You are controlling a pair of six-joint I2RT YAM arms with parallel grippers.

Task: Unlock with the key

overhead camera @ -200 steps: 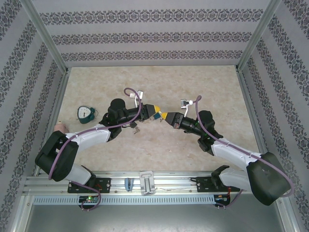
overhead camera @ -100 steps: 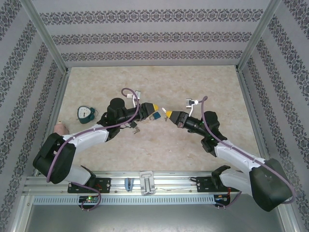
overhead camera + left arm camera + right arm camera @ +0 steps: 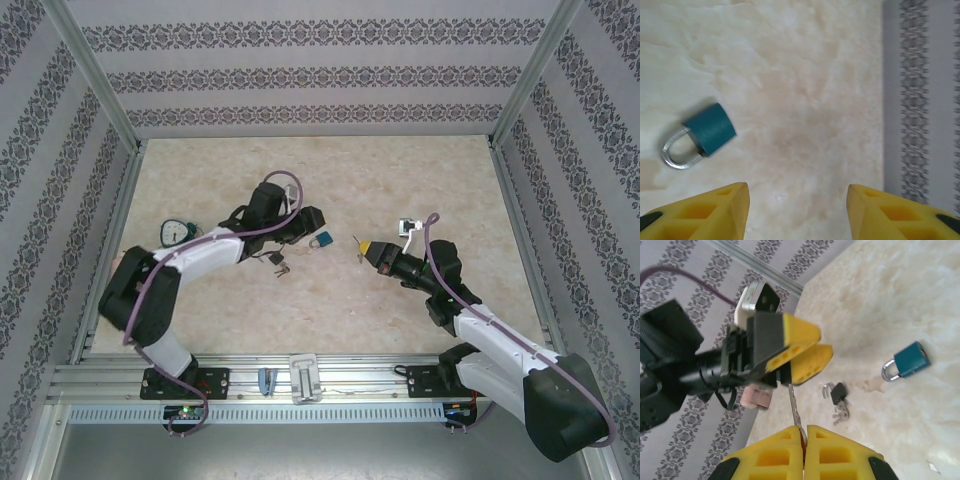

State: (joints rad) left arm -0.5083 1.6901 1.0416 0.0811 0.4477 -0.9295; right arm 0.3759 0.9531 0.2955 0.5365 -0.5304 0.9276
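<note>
We see left gripper (image 3: 797,202) released, empty, beside blue padlock (image 3: 710,131); right gripper (image 3: 804,432) clenched on key (image 3: 794,402), near padlock. We'd grab padlock body firmly, keyhole facing key.

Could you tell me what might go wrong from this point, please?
1. The blue padlock lies loose on the table, with the open left gripper off it; pushing the key in would likely slide it.
2. The right gripper pinches the key only by its end; it could twist.
</note>
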